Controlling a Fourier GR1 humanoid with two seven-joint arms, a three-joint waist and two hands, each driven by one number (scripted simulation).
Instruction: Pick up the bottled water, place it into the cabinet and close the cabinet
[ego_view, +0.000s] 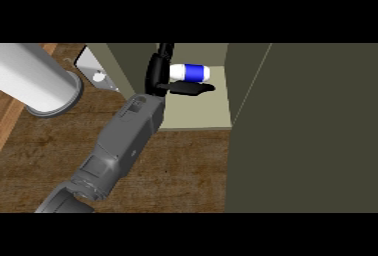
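Worktop: brown wood-grain worktop (184, 170) fills the near part of the view, from the lower edge up to the cabinet front.
Forearm: one grey forearm (122, 145) comes in from the lower left and slants up and to the right over the worktop.
Door: a tall, dark olive cabinet door (303, 130) stands open on the right, running from the near edge to the far edge.
Cabinet: the cabinet (199, 112) is open, and its pale floor shows just beyond the worktop edge.
Cylinder: a large pale cylinder (33, 75) with a flared end lies at the far left, apart from the arm.
Left hand: the black left hand (156, 80) is inside the cabinet opening. Its fingers are straight and point away, and its thumb is spread out to the right.
Bottle: the water bottle (190, 72), white with a blue band, lies on its side inside the cabinet. It sits in the crook between fingers and thumb, just above the thumb.
Panel: a small white panel (96, 70) with a knob stands left of the cabinet.
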